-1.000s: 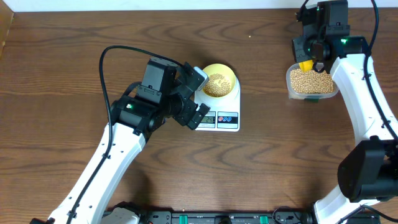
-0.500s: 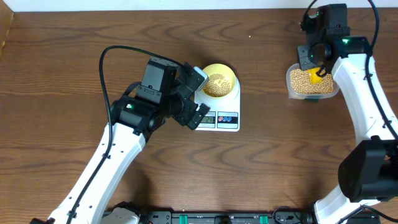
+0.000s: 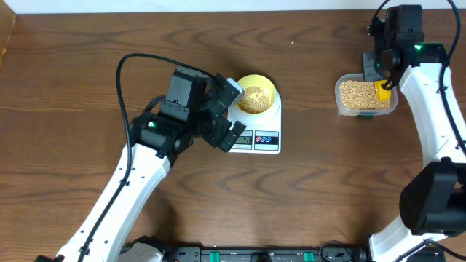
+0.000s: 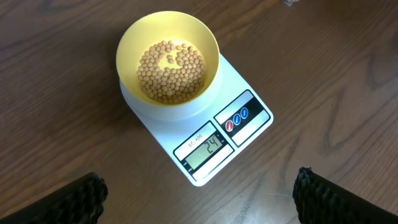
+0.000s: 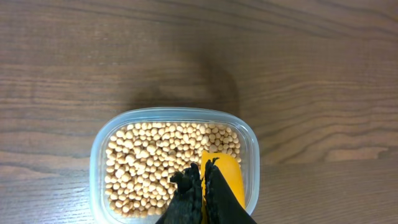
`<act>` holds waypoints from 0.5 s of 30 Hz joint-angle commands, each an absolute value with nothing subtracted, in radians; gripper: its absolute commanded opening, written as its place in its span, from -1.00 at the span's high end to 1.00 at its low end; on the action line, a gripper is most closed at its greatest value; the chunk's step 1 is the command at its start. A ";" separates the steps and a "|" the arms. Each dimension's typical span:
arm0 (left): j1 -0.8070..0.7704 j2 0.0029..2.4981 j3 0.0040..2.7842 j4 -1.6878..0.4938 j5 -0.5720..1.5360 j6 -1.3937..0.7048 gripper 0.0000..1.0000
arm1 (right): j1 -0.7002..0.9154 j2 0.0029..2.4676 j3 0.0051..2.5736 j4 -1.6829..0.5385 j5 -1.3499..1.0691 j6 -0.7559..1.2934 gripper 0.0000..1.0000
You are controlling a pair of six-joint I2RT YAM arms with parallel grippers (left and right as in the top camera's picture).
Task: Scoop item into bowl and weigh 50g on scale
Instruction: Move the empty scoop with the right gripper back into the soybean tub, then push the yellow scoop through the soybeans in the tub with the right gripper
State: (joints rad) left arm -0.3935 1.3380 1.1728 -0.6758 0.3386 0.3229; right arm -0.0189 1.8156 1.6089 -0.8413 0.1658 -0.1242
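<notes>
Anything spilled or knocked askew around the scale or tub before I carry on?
Nothing stands out. The bowl sits upright on the scale with its beans inside, and none lie on the table around it. The tub is upright too, with the scoop in it, gripped by the right end effector.

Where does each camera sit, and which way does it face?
Overhead: above the table, facing down; left arm, right arm show.
Left wrist: faces down at bowl on scale; left gripper open, tips at bottom corners.
Right wrist: faces down into tub of beans; right gripper shut on scoop.
Shared: overhead, left wrist both show bowl, scale.
</notes>
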 commanded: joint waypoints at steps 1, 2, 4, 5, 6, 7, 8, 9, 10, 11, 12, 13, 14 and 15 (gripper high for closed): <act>-0.391 1.346 1.166 -0.677 0.348 0.340 -0.95 | -0.025 1.864 1.600 -0.841 0.163 -0.089 0.98; -0.391 1.346 1.166 -0.677 0.348 0.340 -0.95 | -0.025 1.872 1.600 -0.841 0.157 -0.085 0.98; -0.391 1.346 1.166 -0.677 0.348 0.340 -0.95 | -0.025 1.886 1.600 -0.841 0.144 -0.082 0.98; -0.391 1.346 1.166 -0.677 0.348 0.340 -0.95 | -0.025 1.894 1.600 -0.841 0.143 -0.082 0.98; -0.391 1.346 1.166 -0.677 0.348 0.340 -0.95 | -0.025 1.898 1.600 -0.841 0.143 -0.082 0.98; -0.391 1.346 1.166 -0.677 0.348 0.340 -0.95 | -0.025 1.902 1.600 -0.842 0.143 -0.083 0.98; -0.391 1.346 1.166 -0.677 0.348 0.340 -0.95 | -0.025 1.907 1.600 -0.841 0.143 -0.082 0.98; -0.391 1.346 1.166 -0.677 0.348 0.340 -0.95 | -0.025 1.910 1.600 -0.842 0.142 -0.082 0.98; -0.391 1.346 1.166 -0.677 0.348 0.340 -0.95 | -0.025 1.911 1.600 -0.843 0.138 -0.082 0.98; -0.391 1.346 1.166 -0.677 0.348 0.340 -0.95 | -0.025 1.912 1.599 -0.844 0.126 -0.083 0.98; -0.391 1.346 1.166 -0.677 0.348 0.340 -0.95 | -0.026 1.912 1.599 -0.844 0.114 -0.083 0.98; -0.391 1.346 1.166 -0.677 0.348 0.340 -0.95 | -0.025 1.912 1.599 -0.844 0.097 -0.083 0.98; -0.391 1.346 1.166 -0.677 0.348 0.340 -0.95 | -0.025 1.912 1.599 -0.844 0.078 -0.083 0.98; -0.391 1.346 1.166 -0.677 0.348 0.340 -0.95 | -0.025 1.912 1.599 -0.845 0.055 -0.083 0.98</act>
State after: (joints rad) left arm -0.3935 1.3380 1.1728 -0.6758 0.3386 0.3229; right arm -0.0231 1.9079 1.6070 -0.8421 0.1223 -0.1013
